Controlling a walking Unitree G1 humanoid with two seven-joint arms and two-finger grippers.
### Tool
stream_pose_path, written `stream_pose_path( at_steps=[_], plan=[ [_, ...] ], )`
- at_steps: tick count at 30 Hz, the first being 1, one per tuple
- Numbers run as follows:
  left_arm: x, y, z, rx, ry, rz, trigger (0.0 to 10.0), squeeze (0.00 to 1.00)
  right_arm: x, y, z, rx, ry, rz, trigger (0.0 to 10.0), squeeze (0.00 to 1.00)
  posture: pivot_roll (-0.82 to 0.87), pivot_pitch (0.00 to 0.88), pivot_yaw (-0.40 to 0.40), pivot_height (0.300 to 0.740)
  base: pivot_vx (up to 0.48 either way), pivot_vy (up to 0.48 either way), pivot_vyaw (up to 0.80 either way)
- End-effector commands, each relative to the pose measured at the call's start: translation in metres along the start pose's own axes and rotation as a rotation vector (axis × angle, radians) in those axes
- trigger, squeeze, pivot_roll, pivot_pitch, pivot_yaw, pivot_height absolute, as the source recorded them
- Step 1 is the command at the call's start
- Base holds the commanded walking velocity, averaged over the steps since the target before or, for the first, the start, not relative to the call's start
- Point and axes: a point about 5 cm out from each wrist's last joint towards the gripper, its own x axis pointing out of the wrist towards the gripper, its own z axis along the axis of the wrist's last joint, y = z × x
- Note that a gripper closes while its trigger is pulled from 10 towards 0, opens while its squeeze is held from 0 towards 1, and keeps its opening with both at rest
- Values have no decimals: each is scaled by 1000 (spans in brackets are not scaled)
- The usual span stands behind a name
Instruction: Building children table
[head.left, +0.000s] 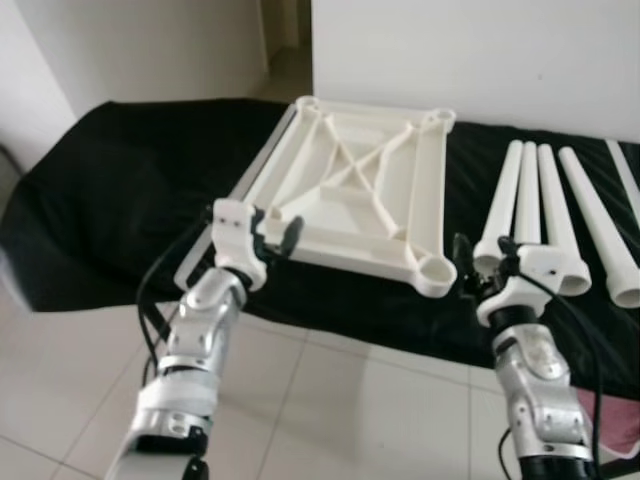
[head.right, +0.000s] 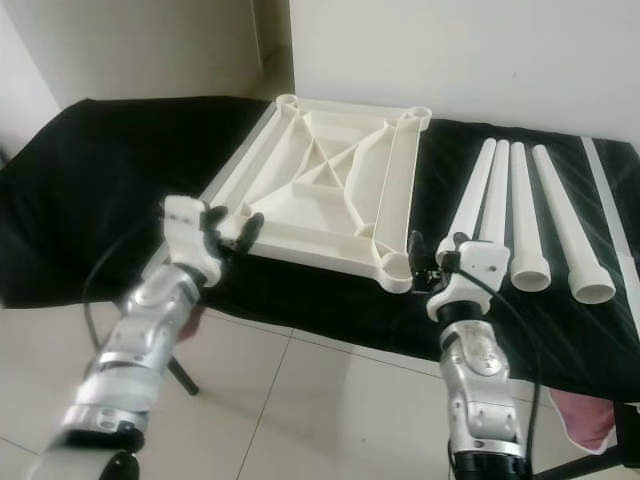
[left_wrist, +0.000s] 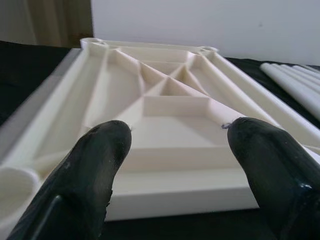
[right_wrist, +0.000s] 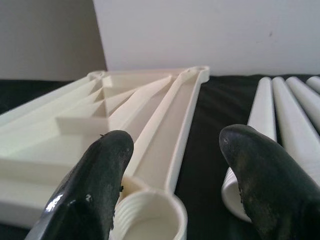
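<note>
A white plastic tabletop (head.left: 350, 190) lies upside down on a black-covered surface (head.left: 120, 180), its ribs and corner sockets facing up. Several white tapered legs (head.left: 545, 205) lie side by side to its right. My left gripper (head.left: 275, 232) is open at the tabletop's near left edge, and the ribbed underside (left_wrist: 165, 95) lies straight ahead between its fingers. My right gripper (head.left: 484, 258) is open just off the near right corner. The threaded corner socket (right_wrist: 150, 215) sits by one finger and the nearest leg (right_wrist: 260, 115) by the other.
The black surface ends at a front edge just below both grippers, with pale tiled floor (head.left: 330, 400) beneath. A white wall (head.left: 480, 50) stands close behind. A grey strip (head.right: 240, 150) runs along the tabletop's left side. Something pink (head.left: 620, 420) lies at the lower right.
</note>
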Motion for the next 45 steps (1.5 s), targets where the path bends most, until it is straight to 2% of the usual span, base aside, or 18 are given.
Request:
stream_pose_path(
  at_steps=[1,7,8,11,24,37,45],
  plan=[
    [-2,1,2,19,-21,66,10000,0,-4,1,-5,-21,7,-21,10000,0,-18,0,37,740,0,0,0],
    [-4,-4,4,38,-62,48,10000,0,-5,1,-2,-58,-26,-67,10000,0,-9,0,38,740,0,0,0],
    [-4,-3,3,57,-61,48,10000,0,-5,2,-2,-76,-30,-67,10000,0,-9,0,39,740,0,0,0],
    [-4,1,3,37,-59,51,10000,0,-4,2,-1,-105,-40,-78,10000,0,-11,0,40,740,0,0,0],
    [-5,6,8,40,-95,66,10000,0,-2,-8,-1,-135,-52,-132,10000,0,-13,0,31,740,229,0,0],
    [-7,7,8,35,-104,74,10000,0,-4,-7,0,-171,-71,-126,10000,0,-5,0,18,740,317,0,0],
    [-10,9,10,7,-133,95,10000,0,-6,-5,1,-193,-78,-115,10000,0,-5,0,17,740,0,0,0]
  ],
)
